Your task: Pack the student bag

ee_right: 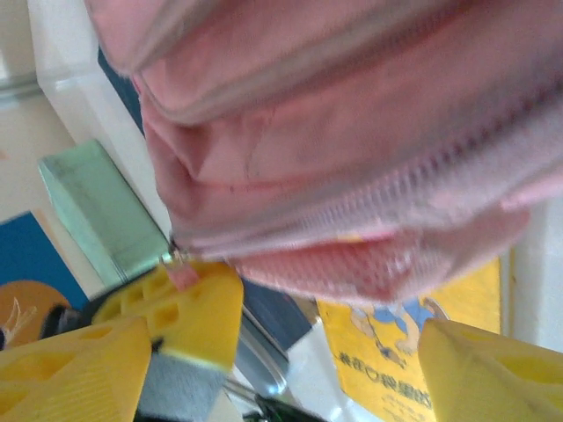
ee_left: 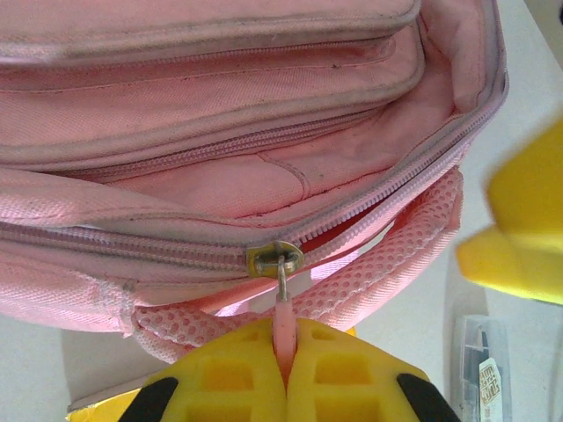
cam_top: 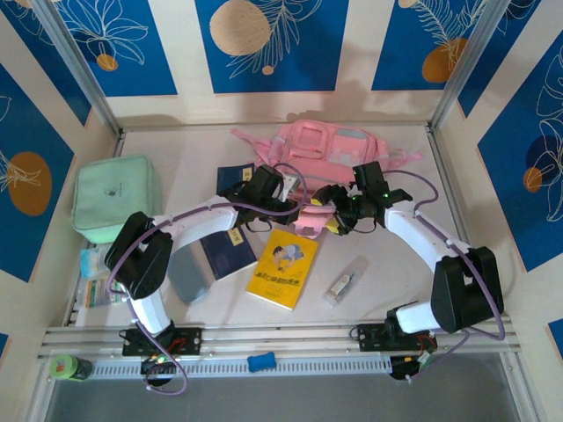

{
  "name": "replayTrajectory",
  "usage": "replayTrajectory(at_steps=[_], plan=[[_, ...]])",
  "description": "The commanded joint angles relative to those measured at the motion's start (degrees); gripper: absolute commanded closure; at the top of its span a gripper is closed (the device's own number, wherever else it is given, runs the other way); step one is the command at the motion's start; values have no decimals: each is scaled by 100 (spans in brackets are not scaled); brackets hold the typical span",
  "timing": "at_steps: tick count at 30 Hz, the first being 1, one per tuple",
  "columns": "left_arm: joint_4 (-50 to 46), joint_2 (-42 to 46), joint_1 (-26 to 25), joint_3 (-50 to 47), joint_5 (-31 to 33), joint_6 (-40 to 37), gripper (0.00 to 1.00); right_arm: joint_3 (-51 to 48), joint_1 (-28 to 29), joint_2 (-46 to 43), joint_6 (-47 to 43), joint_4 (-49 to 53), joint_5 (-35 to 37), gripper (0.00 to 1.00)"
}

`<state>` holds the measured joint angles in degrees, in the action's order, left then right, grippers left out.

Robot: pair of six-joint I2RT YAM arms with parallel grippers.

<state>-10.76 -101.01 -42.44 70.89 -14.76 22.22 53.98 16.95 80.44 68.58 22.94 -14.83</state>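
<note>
Your left gripper (ee_left: 283,367): pressed together, pinching zipper pull (ee_left: 282,321) of student bag (ee_left: 264,114). Your right gripper (ee_right: 281,369): jaws spread wide, just beside bag.

The large pink fabric backpack (cam_top: 339,145) lies at the far middle of the table, slightly right of centre. Pink straps trail to its left, and its near end reaches toward the table's middle. Grey-white panels mark its front pockets. Its main zip stands partly open on pink lining. The brass-coloured zip slider (ee_left: 274,258) sits at the near edge, its pink pull tab (ee_left: 283,309) pointing down, above pink mesh padding.
</note>
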Motion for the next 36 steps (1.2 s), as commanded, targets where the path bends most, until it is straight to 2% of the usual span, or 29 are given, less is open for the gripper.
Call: replayTrajectory(at_steps=[1,5,10,14,18,22,26,31,36], plan=[[240,63,-32,207,-209,46,100,144,66,297,731,-507,587,25],[284,33,-38,223,-236,52,100,367,136,748,641,-430,851,36],[319,40,-50,234,-288,48,100,575,168,1134,205,-198,1168,61],[229,70,-54,223,-246,6,100,728,122,1290,-436,-144,1142,86],[-12,204,-38,142,-110,-113,100,1022,-35,1355,-1311,165,903,100],[-258,507,-12,-114,191,-217,100,1125,-163,1126,-2085,540,924,100],[-203,828,149,-659,722,-97,100,1239,-508,817,-2623,899,448,100],[124,981,555,-1102,489,98,100,1274,-975,450,-3037,1274,365,100],[97,708,820,-835,343,-18,100,1241,-1268,339,-3123,1373,253,100]])
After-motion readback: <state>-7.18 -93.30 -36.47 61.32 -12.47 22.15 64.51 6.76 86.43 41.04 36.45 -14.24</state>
